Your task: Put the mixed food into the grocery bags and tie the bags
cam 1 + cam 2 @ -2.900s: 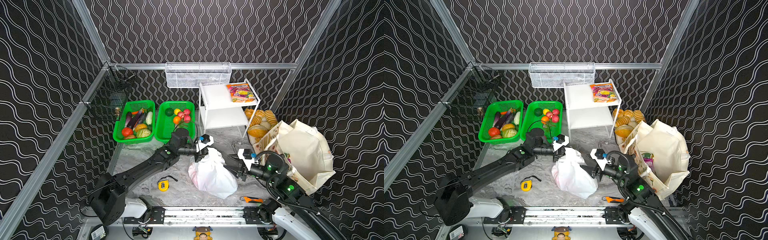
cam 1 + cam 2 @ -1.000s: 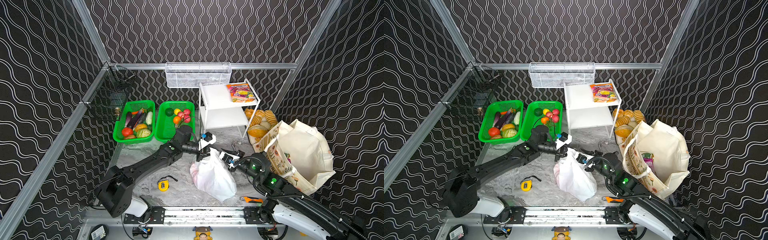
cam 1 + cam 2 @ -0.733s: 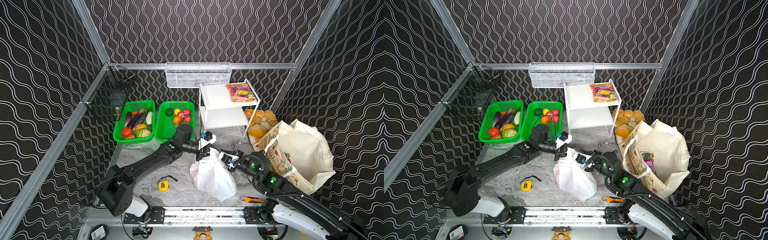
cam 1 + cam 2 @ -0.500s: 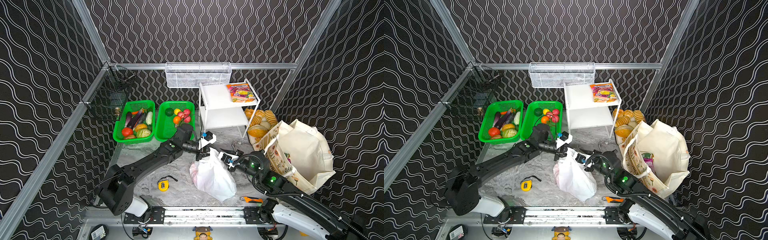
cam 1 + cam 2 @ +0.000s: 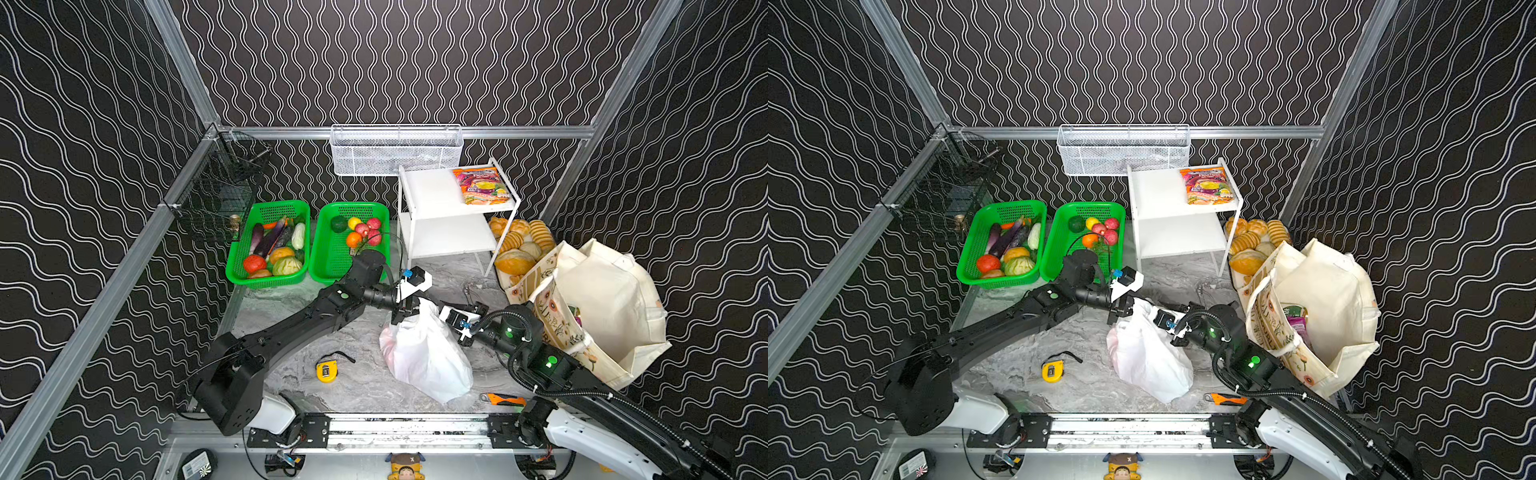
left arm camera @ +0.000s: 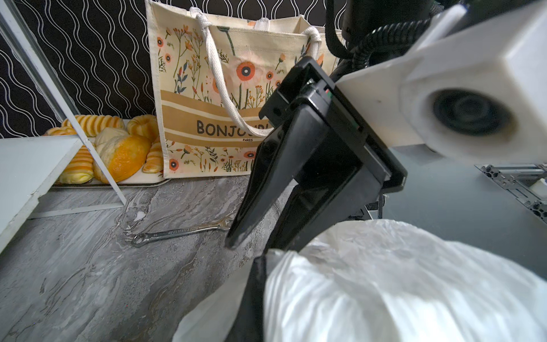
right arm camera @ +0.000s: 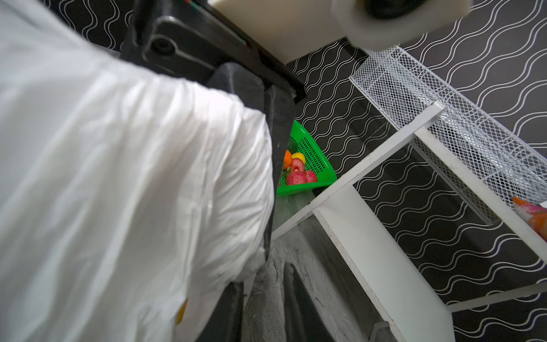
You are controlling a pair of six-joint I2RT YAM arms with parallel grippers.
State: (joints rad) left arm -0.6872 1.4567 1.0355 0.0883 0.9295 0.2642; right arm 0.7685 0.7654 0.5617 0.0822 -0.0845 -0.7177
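White plastic bag (image 5: 424, 357) on the tabletop (image 5: 357, 390), held at its neck
Judged light, soft, slippery: the bunched handles are best taken. Film is pinched by the left gripper (image 5: 405, 313); the right gripper (image 6: 254, 247) is slightly spread beside it.

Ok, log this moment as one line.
step: tying white bag | left gripper: shut on bag top | right gripper: open beside bag top | tote: standing, far right

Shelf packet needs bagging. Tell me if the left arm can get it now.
Probably not yet: the left gripper is shut on the white bag. Freed, it likely could: the packet lies uncovered on the shelf top.
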